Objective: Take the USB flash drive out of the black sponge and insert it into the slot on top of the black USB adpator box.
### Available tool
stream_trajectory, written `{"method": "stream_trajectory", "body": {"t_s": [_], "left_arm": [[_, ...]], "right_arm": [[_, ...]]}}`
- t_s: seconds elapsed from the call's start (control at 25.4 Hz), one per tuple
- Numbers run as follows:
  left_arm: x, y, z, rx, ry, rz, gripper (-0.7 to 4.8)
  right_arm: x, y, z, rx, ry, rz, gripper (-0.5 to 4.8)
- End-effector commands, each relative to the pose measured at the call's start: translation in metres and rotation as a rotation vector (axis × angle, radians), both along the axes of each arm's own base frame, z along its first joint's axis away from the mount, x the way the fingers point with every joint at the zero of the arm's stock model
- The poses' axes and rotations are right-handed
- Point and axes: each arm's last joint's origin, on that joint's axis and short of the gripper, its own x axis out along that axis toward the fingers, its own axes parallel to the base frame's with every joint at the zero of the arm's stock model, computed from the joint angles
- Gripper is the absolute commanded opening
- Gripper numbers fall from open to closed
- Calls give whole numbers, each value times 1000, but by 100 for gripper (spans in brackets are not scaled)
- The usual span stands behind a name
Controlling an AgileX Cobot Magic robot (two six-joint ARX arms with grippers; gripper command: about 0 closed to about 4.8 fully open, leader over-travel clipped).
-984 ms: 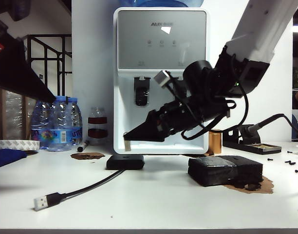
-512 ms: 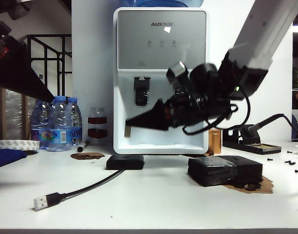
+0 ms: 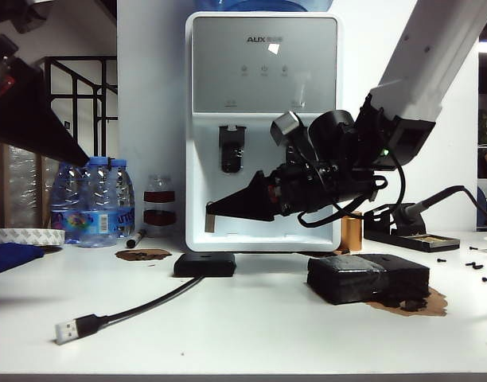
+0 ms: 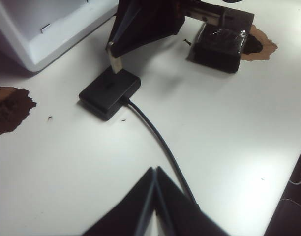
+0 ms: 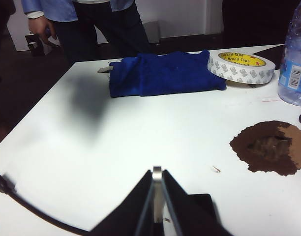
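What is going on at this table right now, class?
The right gripper is shut on the USB flash drive, holding it in the air just above the black USB adpator box. The drive is not yet in the box's slot. The black sponge sits to the right on the white table, no longer holding the drive. The left gripper is shut and empty, raised at the left, away from the box.
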Motion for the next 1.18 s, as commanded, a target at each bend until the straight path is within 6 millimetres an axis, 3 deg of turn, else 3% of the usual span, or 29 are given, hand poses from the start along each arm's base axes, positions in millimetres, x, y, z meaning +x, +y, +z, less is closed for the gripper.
{"method": "stream_trajectory", "body": {"t_s": [0.04, 0.31, 0.75, 1.18], "left_arm": [[0, -1, 2, -26, 2, -4, -5], [0, -1, 2, -42, 6, -23, -5], [0, -1, 2, -41, 6, -23, -5], [0, -1, 2, -46, 11, -19, -5]], "right_arm": [[2, 2, 0, 7, -18, 2, -2], [3, 3, -14, -12, 3, -17, -2], [15, 20, -12, -10, 11, -22, -2], [14, 16, -19, -66, 48, -55, -2]]}}
